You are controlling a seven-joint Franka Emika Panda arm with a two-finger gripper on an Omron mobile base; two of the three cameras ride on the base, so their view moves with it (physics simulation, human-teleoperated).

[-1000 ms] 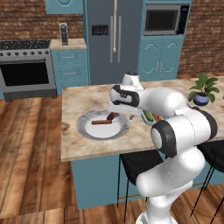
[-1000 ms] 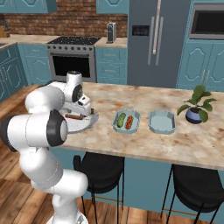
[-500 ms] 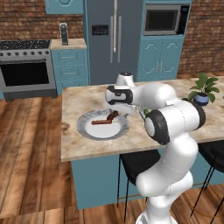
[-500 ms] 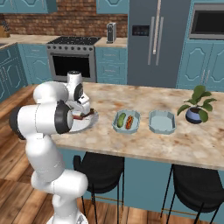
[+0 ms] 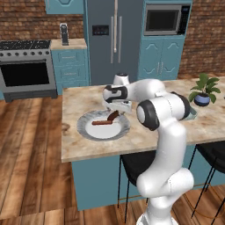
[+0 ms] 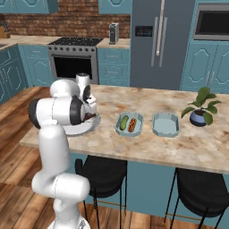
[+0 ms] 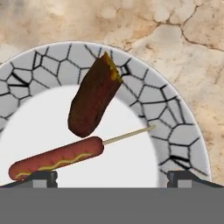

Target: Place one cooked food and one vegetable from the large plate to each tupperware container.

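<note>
The large plate (image 5: 86, 130) lies on the island counter, white in the middle with a grey cracked-pattern rim (image 7: 175, 127). On it are a sausage on a stick (image 7: 57, 158) with a yellow line along it and a dark brown oblong piece (image 7: 94, 101). My gripper (image 5: 117, 107) hangs open just above the plate's far-right part, nothing between its fingers (image 7: 42, 176). The sausage sits just ahead of them. To the plate's right stand two tupperware containers: one (image 6: 129, 124) holds a green piece and a sausage, the other (image 6: 165, 124) is empty.
A potted plant (image 6: 201, 107) stands on the counter right of the containers. The counter's front edge runs close below the plate (image 6: 84, 129). Black stools stand under the island. A stove, a fridge and blue cabinets line the back wall.
The hand has shifted slightly above the plate. The elbow has folded closer in. The jaws stayed open. The food has not moved.
</note>
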